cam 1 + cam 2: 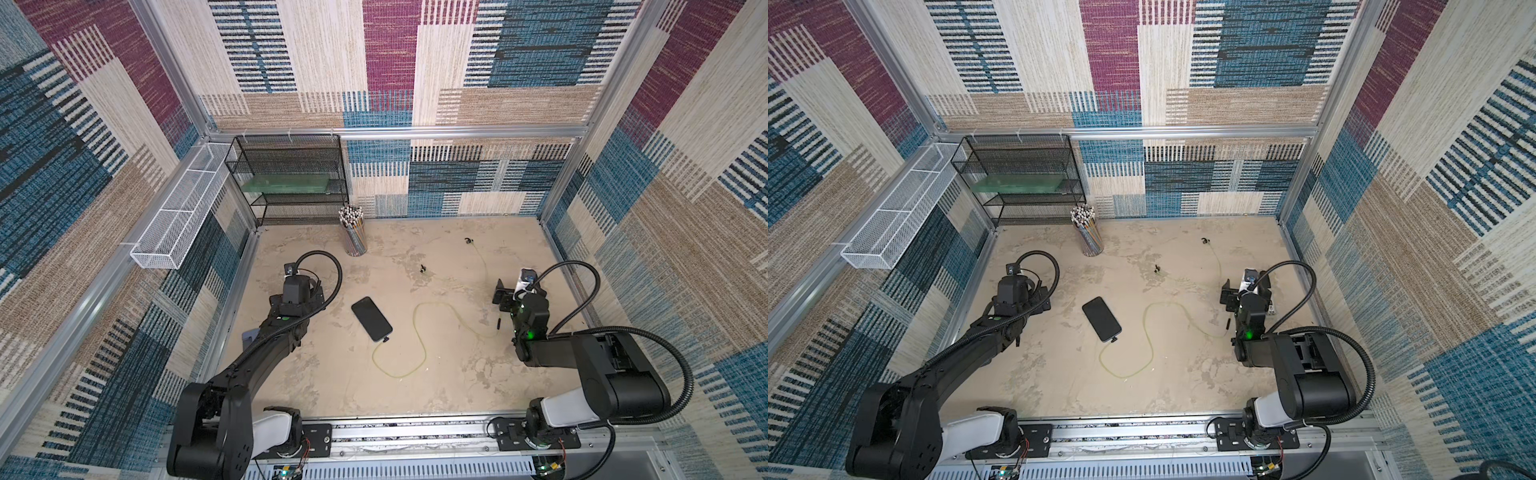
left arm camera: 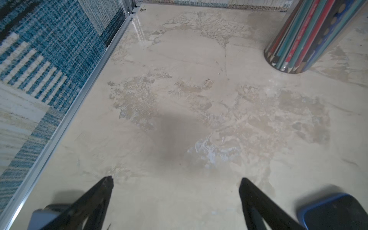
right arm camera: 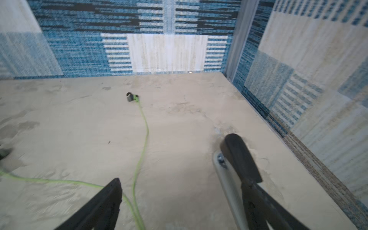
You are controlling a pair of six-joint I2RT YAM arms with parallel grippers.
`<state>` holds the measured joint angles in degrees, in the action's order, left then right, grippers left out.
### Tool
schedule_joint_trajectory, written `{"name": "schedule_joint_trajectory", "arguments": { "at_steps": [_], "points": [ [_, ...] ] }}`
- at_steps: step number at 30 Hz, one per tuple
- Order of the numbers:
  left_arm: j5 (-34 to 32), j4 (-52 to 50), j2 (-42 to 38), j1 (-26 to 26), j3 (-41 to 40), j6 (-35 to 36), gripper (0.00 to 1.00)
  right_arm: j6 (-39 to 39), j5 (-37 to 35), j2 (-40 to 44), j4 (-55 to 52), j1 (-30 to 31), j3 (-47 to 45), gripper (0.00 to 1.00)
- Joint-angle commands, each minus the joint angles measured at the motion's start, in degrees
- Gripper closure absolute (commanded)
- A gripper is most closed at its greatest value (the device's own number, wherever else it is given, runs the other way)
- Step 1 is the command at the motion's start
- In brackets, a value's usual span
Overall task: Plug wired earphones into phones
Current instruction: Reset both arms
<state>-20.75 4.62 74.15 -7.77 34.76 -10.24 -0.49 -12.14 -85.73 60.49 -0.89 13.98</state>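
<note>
1. My left gripper [image 2: 176, 181]: jaws spread wide, holding nothing, over bare table [image 2: 179, 99] at the left.
2. My right gripper [image 3: 174, 159]: jaws spread wide, holding nothing, above the green cable [image 3: 142, 139] at the right.
3. One phone [image 1: 371, 318]: flat, screen up, mid-table between my arms.
4. One set of wired earphones [image 1: 419, 332]: looped right of the phone, plug [image 1: 385, 339] touching its near end, earbuds [image 1: 468, 240] farther off.

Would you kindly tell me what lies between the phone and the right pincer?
In both top views, the earphone cable loops on the table between the phone and the open right pincer.
</note>
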Motion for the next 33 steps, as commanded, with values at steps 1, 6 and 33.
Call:
{"name": "schedule_joint_trajectory", "arguments": {
  "at_steps": [1,6,33],
  "points": [
    [-0.62,12.73,4.86,0.17,-0.3,6.27,0.01,1.22,7.26,-1.73,13.51,-1.13,-2.05,0.05],
    [-1.47,23.25,7.84,1.19,-4.45,9.53,0.01,1.48,6.41,-1.02,11.83,-0.78,-1.59,0.05],
    [9.33,38.93,13.12,7.37,-9.78,8.17,0.01,1.15,4.67,-0.37,8.24,0.45,-0.4,0.05]
  ]
}}
